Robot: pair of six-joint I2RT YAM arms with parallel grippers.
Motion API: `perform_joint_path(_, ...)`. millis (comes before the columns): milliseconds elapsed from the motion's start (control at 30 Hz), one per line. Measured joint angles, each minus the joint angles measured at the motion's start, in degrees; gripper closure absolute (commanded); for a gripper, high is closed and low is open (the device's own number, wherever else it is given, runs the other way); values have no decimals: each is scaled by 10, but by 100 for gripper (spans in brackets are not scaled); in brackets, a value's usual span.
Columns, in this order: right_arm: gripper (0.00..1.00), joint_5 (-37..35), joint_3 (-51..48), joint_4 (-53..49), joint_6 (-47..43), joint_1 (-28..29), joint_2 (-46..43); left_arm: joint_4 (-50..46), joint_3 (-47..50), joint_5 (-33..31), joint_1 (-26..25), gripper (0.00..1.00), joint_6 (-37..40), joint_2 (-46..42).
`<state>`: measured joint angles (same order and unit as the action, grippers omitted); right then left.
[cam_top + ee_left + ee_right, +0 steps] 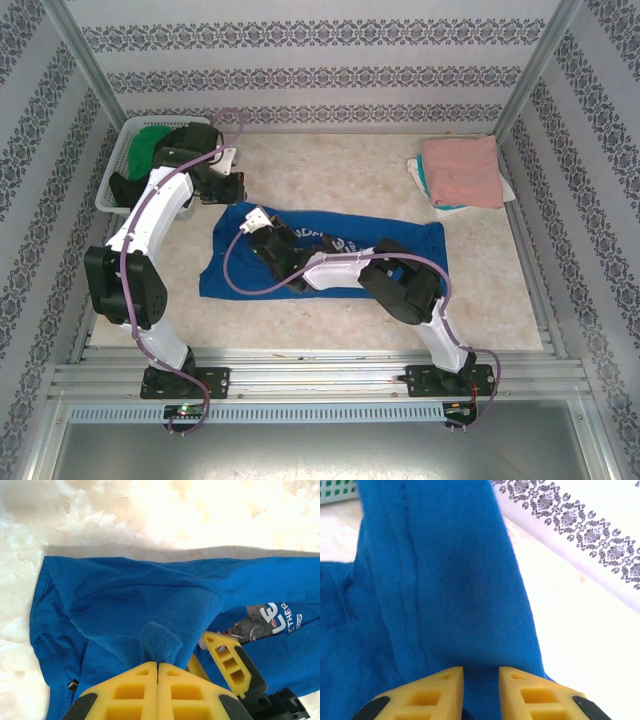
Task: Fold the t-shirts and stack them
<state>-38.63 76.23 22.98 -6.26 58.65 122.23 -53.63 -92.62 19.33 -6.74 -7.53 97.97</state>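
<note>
Your left gripper [158, 664] is pinching, fingers together, a fold of the blue t-shirt [418, 243]; your right gripper [481, 672] is closing on another fold beside it. The shirt is lying spread across the middle of the table [340, 170].

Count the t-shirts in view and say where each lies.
3 for certain: the royal-blue t-shirt spread mid-table, a salmon-pink t-shirt folded at the far right, a green t-shirt in the white basket. More may lie hidden under the pink one and in the basket.
</note>
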Motion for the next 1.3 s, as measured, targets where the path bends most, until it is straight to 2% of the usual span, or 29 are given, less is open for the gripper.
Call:
perform_joint_path(133,100,20,-40,-13,13,0,-52,0,0,0,0,100,0,0)
perform_joint_path(300,100,48,-73,-15,36,0,-117,0,0,0,0,100,0,0)
perform_joint_path(333,93,62,-84,-16,50,0,-130,0,0,2,0,100,0,0)
perform_joint_path(400,86,92,-104,-30,81,-7,-152,1,2,7,0,100,0,-3)
perform_joint_path(467,73,124,-124,-53,113,-19,-176,6,19,11,0,100,-2,-17)
perform_joint_path(500,70,136,-137,-65,128,-28,-189,12,40,14,0,100,-5,-31)
perform_joint_path(633,56,185,-205,-130,181,-94,-271,33,150,18,0,100,-24,-114)
perform_joint_path(733,46,196,-256,-163,212,-150,-334,36,169,17,0,100,-45,-148)
perform_joint_path(867,43,224,-325,-185,256,-217,-393,76,172,17,-17,100,-75,-176)
perform_joint_path(967,39,237,-368,-200,276,-244,-417,104,189,5,-43,100,-95,-209)
perform_joint_path(1033,36,245,-376,-217,280,-247,-419,111,199,-6,-50,100,-109,-229)
perform_joint_path(1200,35,271,-375,-226,285,-245,-416,122,214,-15,-49,100,-140,-231)
perform_joint_path(1300,34,290,-372,-206,280,-223,-395,128,239,-15,-49,100,-156,-229)
